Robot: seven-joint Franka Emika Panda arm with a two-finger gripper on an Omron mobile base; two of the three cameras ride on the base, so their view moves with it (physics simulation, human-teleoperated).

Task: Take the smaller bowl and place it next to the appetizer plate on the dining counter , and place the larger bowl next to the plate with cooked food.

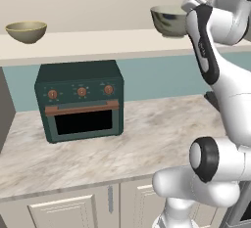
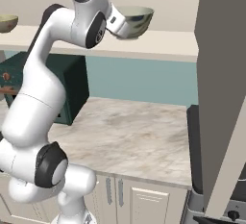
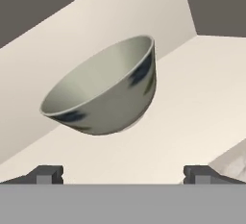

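**Fingers spread before the larger bowl on the high shelf**

We judge the big, deep grey-green bowl with dark brushed marks point(image 3: 103, 91) rigid, glazed-slick and breakable, with no light weight; its thin rim is the best hold. It stands on the pale shelf point(image 1: 98, 46) above the marbled surface point(image 1: 147, 139). Our fingers point(image 3: 122, 174) are wide apart, empty, just short of it. The small olive-tan bowl point(image 1: 26, 31) sits well apart, far along the shelf.
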